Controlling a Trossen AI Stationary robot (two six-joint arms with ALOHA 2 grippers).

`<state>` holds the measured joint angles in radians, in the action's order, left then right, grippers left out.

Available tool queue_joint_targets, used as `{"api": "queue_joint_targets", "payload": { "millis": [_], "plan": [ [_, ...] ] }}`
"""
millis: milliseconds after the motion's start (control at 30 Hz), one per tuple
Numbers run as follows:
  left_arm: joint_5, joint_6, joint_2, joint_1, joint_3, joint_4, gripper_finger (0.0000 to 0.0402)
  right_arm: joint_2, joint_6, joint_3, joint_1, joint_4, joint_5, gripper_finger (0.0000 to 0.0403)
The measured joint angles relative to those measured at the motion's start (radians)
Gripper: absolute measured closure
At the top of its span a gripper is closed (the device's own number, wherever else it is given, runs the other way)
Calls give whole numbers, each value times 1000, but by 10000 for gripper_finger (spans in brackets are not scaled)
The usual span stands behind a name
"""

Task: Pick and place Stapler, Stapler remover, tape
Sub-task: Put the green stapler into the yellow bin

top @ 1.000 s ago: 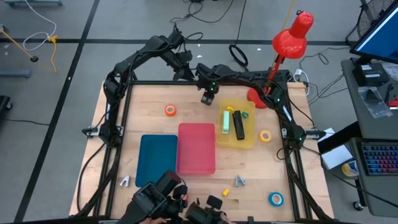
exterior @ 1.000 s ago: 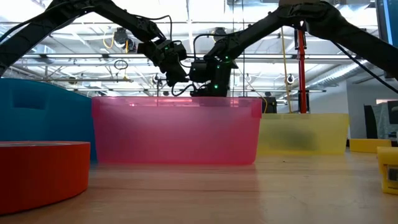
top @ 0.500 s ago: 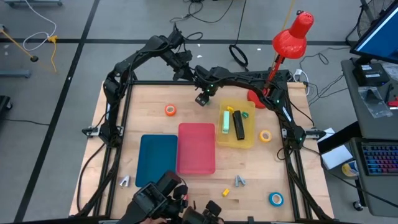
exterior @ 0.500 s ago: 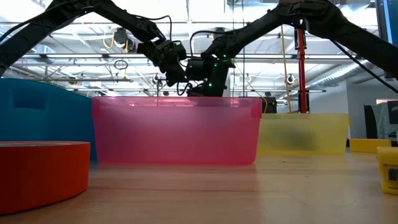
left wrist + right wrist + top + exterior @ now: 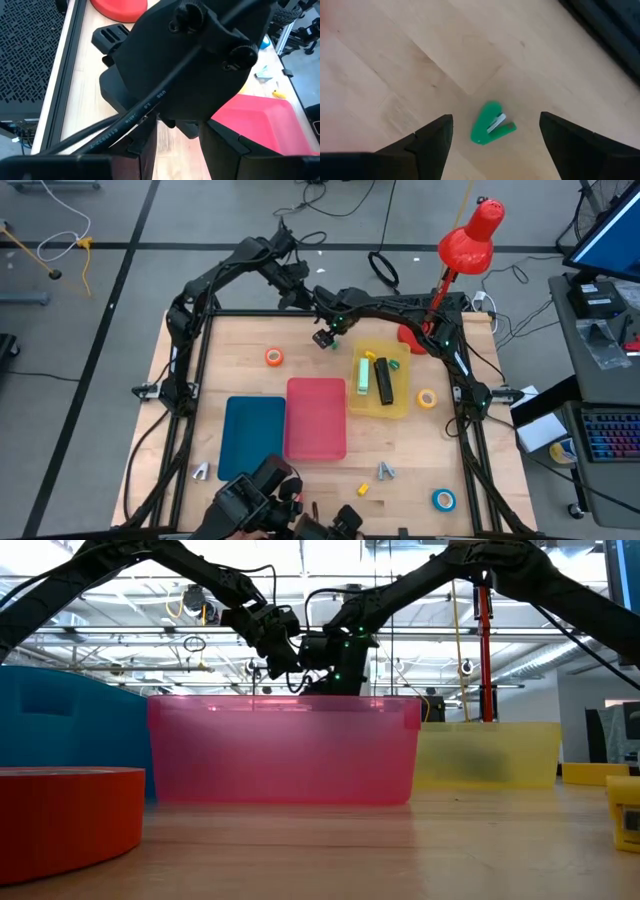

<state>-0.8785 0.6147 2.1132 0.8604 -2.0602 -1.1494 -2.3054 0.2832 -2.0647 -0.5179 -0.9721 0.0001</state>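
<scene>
Green plastic marks the stapler remover, lying on the bare wooden counter between the spread fingers of the right hand, which grips nothing and hangs above the far middle of the counter. The left hand waits just beyond it; it is partly open. A black stapler lies in the yellow bin. Tape rolls sit apart: orange far left, yellow right, blue near right.
</scene>
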Motion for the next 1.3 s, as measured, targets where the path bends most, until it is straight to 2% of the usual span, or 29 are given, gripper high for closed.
{"api": "queue_joint_targets", "payload": {
  "millis": [267, 467, 900, 1300],
  "plan": [
    [1, 1, 0, 0, 0, 0, 256, 0, 118, 0, 0, -28, -5, 114],
    [1, 1, 0, 0, 0, 0, 256, -2, 228, 5, 3, -24, -83, 114],
    [-11, 15, -1, 0, 0, 7, 256, -15, 308, 58, 10, -36, -80, 115],
    [-1, 18, -1, -1, 0, 4, 256, -8, 341, 143, 10, 139, -81, 122]
  ]
}}
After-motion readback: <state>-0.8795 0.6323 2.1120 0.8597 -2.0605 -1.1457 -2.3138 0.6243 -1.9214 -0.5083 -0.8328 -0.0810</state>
